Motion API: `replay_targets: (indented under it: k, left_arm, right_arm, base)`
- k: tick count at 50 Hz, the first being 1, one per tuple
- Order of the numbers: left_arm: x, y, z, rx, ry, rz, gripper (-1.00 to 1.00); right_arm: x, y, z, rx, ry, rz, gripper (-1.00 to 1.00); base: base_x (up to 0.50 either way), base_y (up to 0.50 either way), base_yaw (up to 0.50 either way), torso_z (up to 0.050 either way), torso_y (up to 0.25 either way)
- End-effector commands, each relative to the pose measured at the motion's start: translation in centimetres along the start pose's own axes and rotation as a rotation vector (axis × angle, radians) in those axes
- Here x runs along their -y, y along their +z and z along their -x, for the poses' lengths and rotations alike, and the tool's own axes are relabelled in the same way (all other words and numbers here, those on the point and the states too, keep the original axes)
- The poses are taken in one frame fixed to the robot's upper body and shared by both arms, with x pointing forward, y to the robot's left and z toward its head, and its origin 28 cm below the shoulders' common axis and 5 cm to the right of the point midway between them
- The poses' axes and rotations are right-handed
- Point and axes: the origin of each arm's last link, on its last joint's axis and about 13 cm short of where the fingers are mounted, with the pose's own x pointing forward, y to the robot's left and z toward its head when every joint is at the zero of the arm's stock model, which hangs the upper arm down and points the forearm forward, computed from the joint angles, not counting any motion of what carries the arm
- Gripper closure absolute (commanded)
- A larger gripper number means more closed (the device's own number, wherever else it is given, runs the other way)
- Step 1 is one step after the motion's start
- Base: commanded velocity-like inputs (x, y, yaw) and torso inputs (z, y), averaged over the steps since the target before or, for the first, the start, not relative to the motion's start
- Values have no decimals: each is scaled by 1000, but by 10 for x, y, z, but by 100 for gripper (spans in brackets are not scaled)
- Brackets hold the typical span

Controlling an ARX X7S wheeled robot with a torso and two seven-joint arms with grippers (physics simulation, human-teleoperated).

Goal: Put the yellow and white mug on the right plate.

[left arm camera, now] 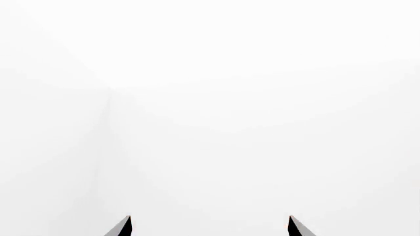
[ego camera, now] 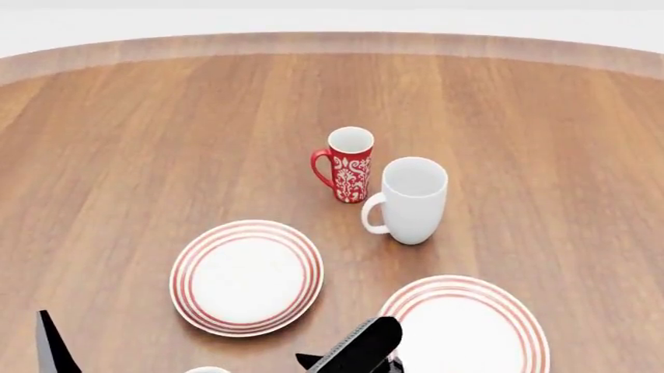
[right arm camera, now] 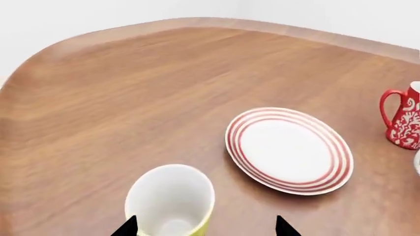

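Note:
The yellow and white mug (right arm camera: 170,201) stands upright on the wooden table, its white inside showing. My right gripper (right arm camera: 204,227) is open, and the mug is still ahead of its two dark fingertips, closer to one of them. In the head view only a sliver of the mug's rim (ego camera: 207,370) shows at the bottom edge. The right plate (ego camera: 464,328), white with red rings, lies at the near right, beside my right arm (ego camera: 358,350). My left gripper (left arm camera: 210,226) is open, holds nothing and faces plain white.
The left plate (ego camera: 246,277) (right arm camera: 288,150) lies just beyond the mug. A red-and-white patterned mug (ego camera: 347,165) (right arm camera: 402,120) and a taller white mug (ego camera: 412,200) stand mid-table behind the plates. The table's rounded far edge (ego camera: 332,39) runs across the back.

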Motion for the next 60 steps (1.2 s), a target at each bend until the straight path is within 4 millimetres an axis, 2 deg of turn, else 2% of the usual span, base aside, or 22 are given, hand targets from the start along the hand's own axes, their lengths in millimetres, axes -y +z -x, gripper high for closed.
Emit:
replay_targets:
  k: [1, 11, 16, 29, 60]
  left_arm:
    - [0, -1, -1, 0, -5, -13, -100]
    - [0, -1, -1, -6, -7, -13, -100]
    - [0, -2, -1, -9, -8, -14, -100]
    - [0, -4, -1, -19, -5, -15, -100]
    - [-1, -3, -2, -22, -4, -15, -100]
  right_arm:
    - [-7, -2, -10, -35, 39, -51, -100]
    - [-13, -9, -10, -57, 61, -38, -100]
    - [-12, -20, -8, -99, 58, -28, -100]
    - [-9, -28, -5, -136, 39, -21, -100]
    - [-15, -36, -20, -138, 39, -17, -100]
  base:
    - [0, 0, 0, 0, 0]
    - [0, 0, 0, 0, 0]
    - [0, 0, 0, 0, 0]
    - [0, 0, 0, 0, 0]
    - [0, 0, 0, 0, 0]
